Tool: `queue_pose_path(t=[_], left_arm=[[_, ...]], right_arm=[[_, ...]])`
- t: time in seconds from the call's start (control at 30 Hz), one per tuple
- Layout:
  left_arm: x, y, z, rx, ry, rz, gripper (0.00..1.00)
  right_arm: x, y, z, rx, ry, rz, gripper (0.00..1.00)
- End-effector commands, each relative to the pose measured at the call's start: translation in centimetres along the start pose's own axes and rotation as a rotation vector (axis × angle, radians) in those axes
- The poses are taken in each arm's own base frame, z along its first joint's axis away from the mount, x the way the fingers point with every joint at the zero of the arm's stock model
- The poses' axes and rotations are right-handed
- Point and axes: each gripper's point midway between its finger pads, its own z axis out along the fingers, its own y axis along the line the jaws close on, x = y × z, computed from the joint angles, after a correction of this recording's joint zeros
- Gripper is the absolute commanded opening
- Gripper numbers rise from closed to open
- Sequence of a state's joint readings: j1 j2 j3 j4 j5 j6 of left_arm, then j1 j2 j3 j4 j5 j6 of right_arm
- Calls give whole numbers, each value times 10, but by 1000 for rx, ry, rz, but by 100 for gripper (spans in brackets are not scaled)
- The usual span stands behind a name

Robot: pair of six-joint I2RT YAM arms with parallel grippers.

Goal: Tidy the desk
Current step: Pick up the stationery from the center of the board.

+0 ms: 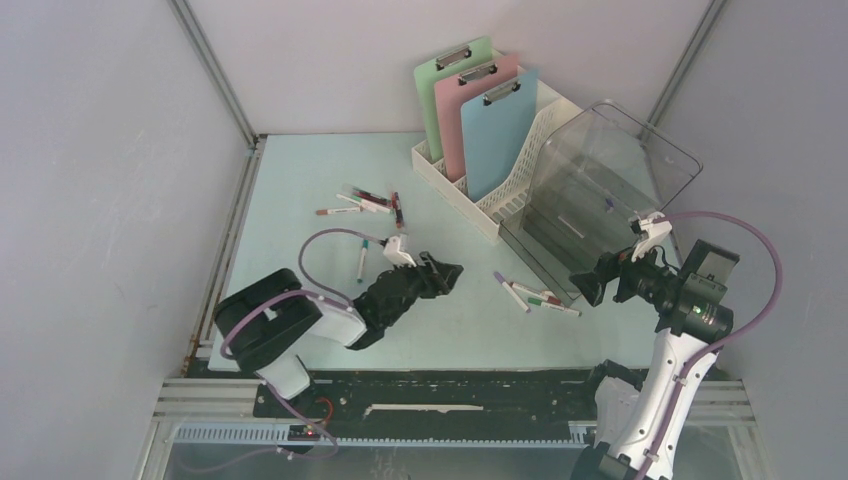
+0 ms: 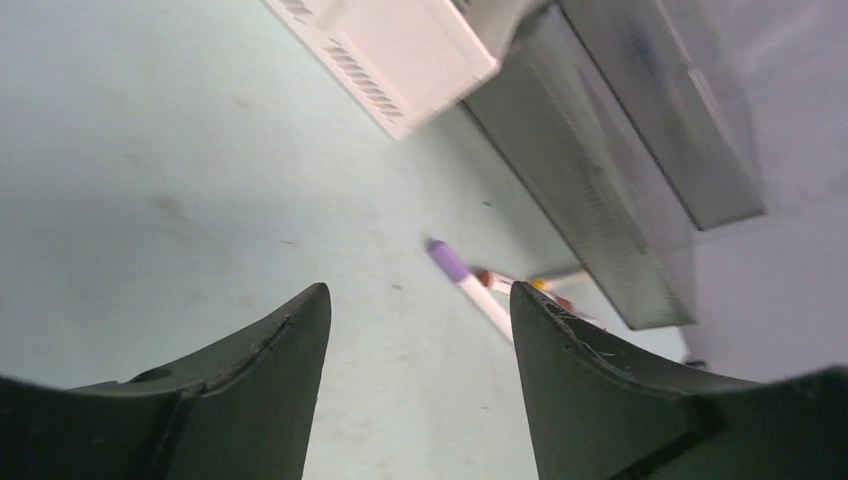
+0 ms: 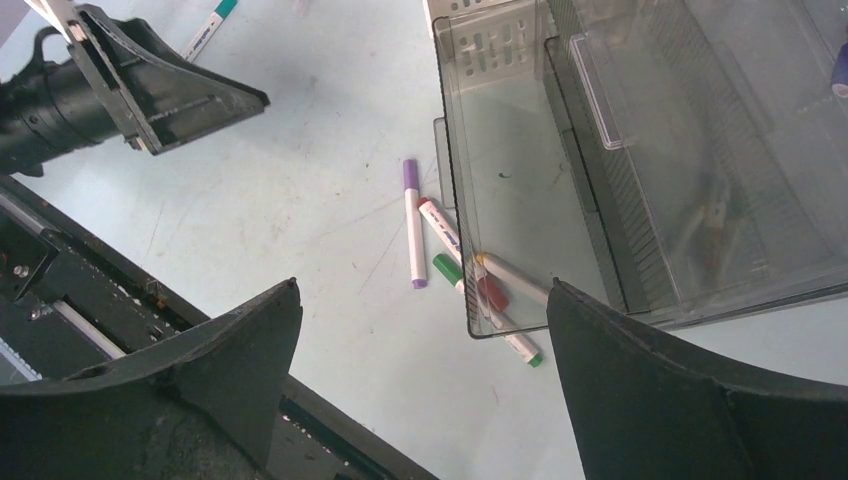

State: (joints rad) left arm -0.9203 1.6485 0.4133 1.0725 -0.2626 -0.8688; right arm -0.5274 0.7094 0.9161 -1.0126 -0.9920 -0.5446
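The desk (image 1: 290, 180) is a pale mint-blue top with markers lying loose on it. Several markers (image 1: 368, 201) lie at its back left, and a single teal-capped one (image 1: 362, 259) lies nearer. Another bunch (image 1: 535, 296) sits by the mouth of a clear bin (image 1: 600, 190). My left gripper (image 1: 447, 272) hovers low over the middle of the desk, open and empty (image 2: 418, 290), with a purple-capped marker (image 2: 462, 278) just beyond its fingertips. My right gripper (image 1: 590, 287) stands open and empty (image 3: 422, 285) above that bunch (image 3: 455, 262).
A white file rack (image 1: 450, 185) at the back holds a green, a pink and a blue clipboard (image 1: 497, 140). The smoky clear bin (image 3: 640, 150) lies tipped beside it with a purple-capped item inside. Grey walls close in on both sides, and a black rail (image 1: 440, 390) runs along the near edge.
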Motion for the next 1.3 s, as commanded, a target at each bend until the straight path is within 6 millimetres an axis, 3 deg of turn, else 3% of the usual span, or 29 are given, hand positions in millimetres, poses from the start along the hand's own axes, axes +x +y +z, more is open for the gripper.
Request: queue_pose_path(t=[0.0, 0.13, 0.33, 0.6, 0.9, 1.07, 1.27], left_arm=[[-32, 36, -13, -124, -55, 168, 72], [-52, 63, -22, -222, -39, 235, 81], [-99, 91, -37, -364, -107, 270, 99], [-134, 128, -32, -584, -43, 240, 100], [-139, 140, 0, -667, 120, 257, 100], [-136, 151, 17, -725, 200, 284, 95], [-141, 163, 33, -798, 256, 339, 72]], right_arm=[[-3, 1, 1, -8, -8, -20, 100], [-2, 1, 1, -9, -4, -21, 100], [-2, 2, 1, -8, -4, -24, 100], [-1, 2, 0, 2, 0, -33, 100], [0, 3, 1, 1, 4, -37, 100], [0, 3, 0, 3, 5, -42, 100], [1, 5, 1, -4, 11, -48, 100]])
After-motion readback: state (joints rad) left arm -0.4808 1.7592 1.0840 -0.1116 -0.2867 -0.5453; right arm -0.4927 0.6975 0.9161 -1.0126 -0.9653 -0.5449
